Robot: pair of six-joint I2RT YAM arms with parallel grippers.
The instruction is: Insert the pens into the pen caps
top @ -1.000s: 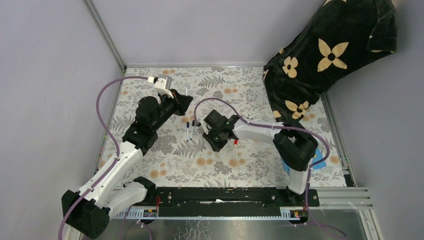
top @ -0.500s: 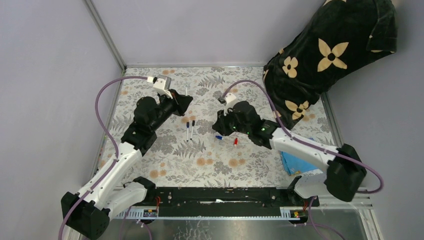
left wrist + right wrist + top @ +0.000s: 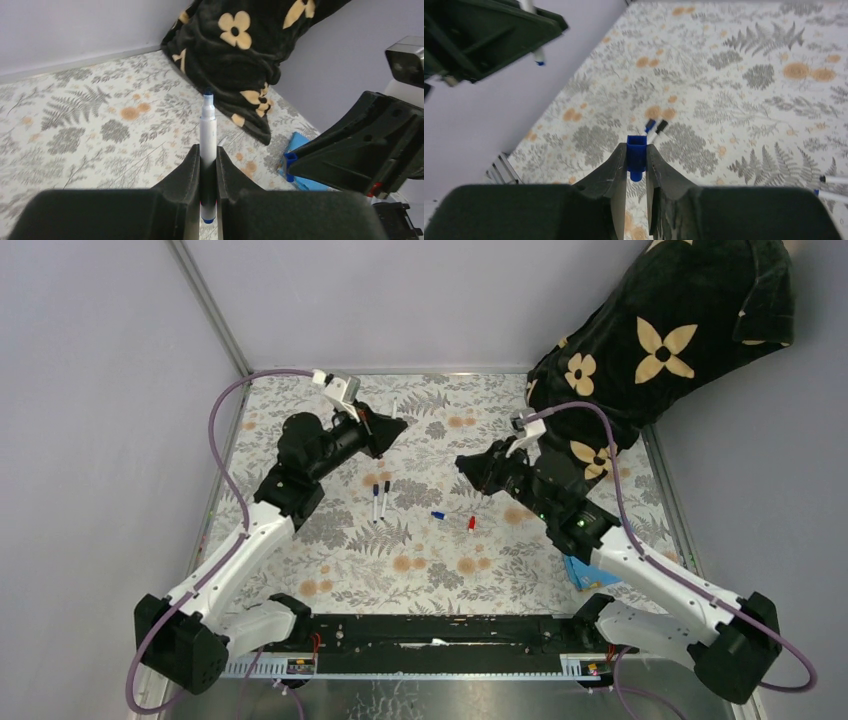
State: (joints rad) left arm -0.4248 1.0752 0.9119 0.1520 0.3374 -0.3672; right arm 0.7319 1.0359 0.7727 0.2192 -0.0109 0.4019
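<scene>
My left gripper (image 3: 392, 426) is shut on a white pen (image 3: 208, 135) with a blue tip, held up off the table and standing upright in the jaws (image 3: 208, 150). My right gripper (image 3: 466, 462) is shut on a blue pen cap (image 3: 636, 152), its open end facing up. The grippers face each other, apart, above the mat. The cap also shows in the left wrist view (image 3: 288, 163). Two capped pens (image 3: 380, 500) lie side by side on the mat. A loose blue cap (image 3: 438, 514) and a red cap (image 3: 471, 524) lie nearby.
A floral mat (image 3: 330, 570) covers the table. A black cloth with cream flowers (image 3: 650, 350) hangs over the back right corner. A blue cloth (image 3: 578, 570) lies by the right arm. Two more pens (image 3: 834, 180) lie at the right edge of the right wrist view.
My right gripper has risen from the mat with the blue cap and swung back to the right. My left gripper has moved right and farther back with its pen.
</scene>
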